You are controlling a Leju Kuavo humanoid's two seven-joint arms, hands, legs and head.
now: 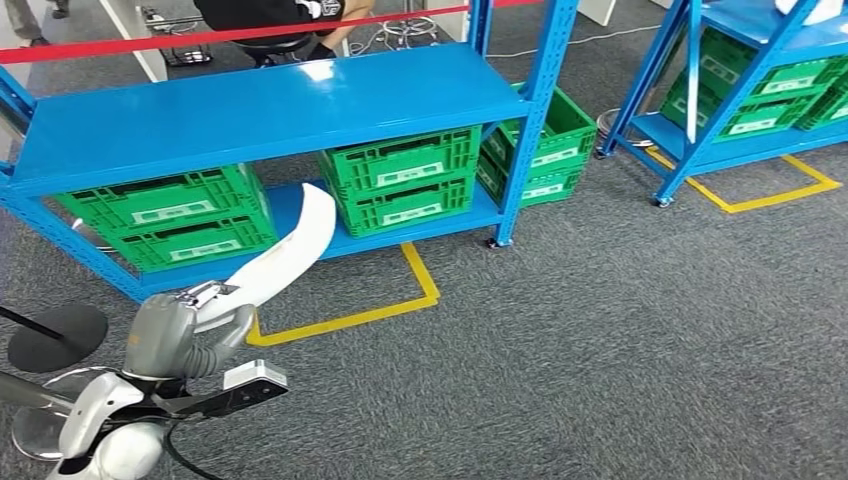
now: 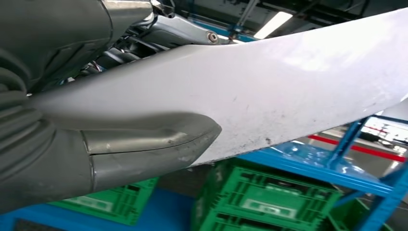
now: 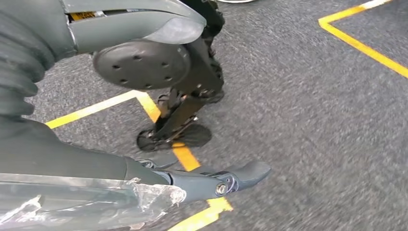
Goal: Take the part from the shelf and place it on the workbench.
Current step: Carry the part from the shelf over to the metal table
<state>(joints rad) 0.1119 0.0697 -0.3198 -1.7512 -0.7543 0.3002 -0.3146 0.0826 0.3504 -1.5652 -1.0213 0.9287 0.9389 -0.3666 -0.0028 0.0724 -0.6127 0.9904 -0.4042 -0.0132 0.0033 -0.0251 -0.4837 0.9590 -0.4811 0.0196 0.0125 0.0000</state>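
A long, curved white part (image 1: 290,245) sticks up and forward from my left hand (image 1: 195,325), which grips its lower end at the bottom left of the head view. Its far tip hangs in front of the blue shelf (image 1: 250,110), at the height of the lower level. Seen from the left wrist, the white part (image 2: 269,96) runs across the picture with my thumb (image 2: 144,144) pressed against its underside. My right hand (image 3: 144,178) hangs over the grey carpet, its fingers (image 3: 226,180) stretched out and holding nothing.
Green crates (image 1: 170,215) (image 1: 405,180) stand on the shelf's lower level, and more sit behind its right post (image 1: 545,140). A second blue shelf (image 1: 720,60) with crates stands at the right. Yellow tape (image 1: 350,318) marks the carpet. A person (image 1: 270,12) sits behind the shelf.
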